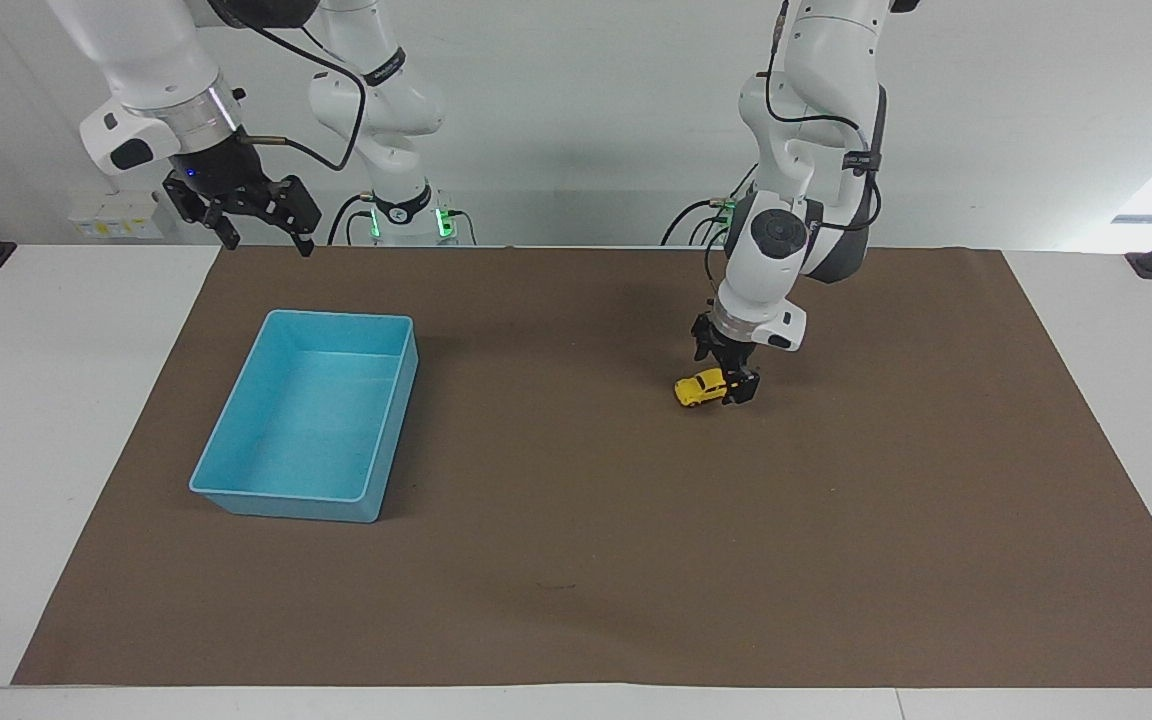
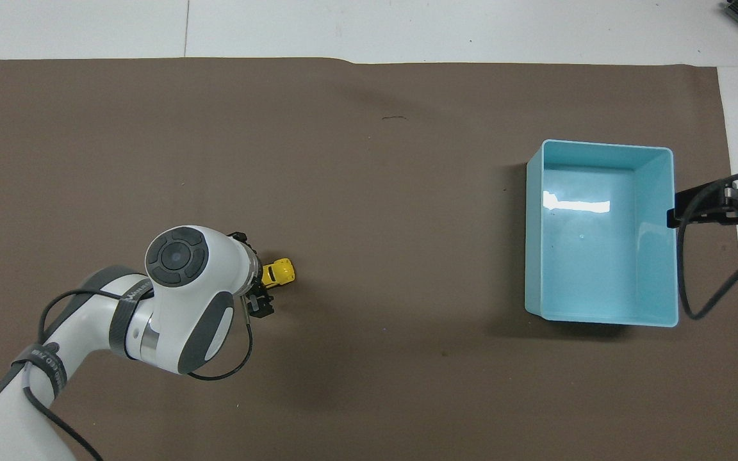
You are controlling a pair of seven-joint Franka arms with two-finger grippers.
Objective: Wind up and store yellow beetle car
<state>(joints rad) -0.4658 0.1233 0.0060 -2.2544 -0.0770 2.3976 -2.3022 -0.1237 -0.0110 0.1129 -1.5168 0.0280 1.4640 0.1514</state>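
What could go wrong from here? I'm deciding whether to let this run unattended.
1. The left claw is down at only the tail end of the yellow beetle car, jaws open; closing off-centre could squirt the tiny car away across the brown mat.
2. The blue bin sits toward the right arm's end, so a weak grip may drop the car in transit.
3. The right claw waits raised near the bin and could crowd a crossing arm.

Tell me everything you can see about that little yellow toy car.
The yellow beetle car is a tiny, glossy, plastic-looking toy with a rounded body, dark windows and small dark wheels. It sits upright on its wheels on the brown mat, toward the left arm's end of the table, well apart from the blue bin. The left end effector is down at one end of it, open, fingers straddling that end.
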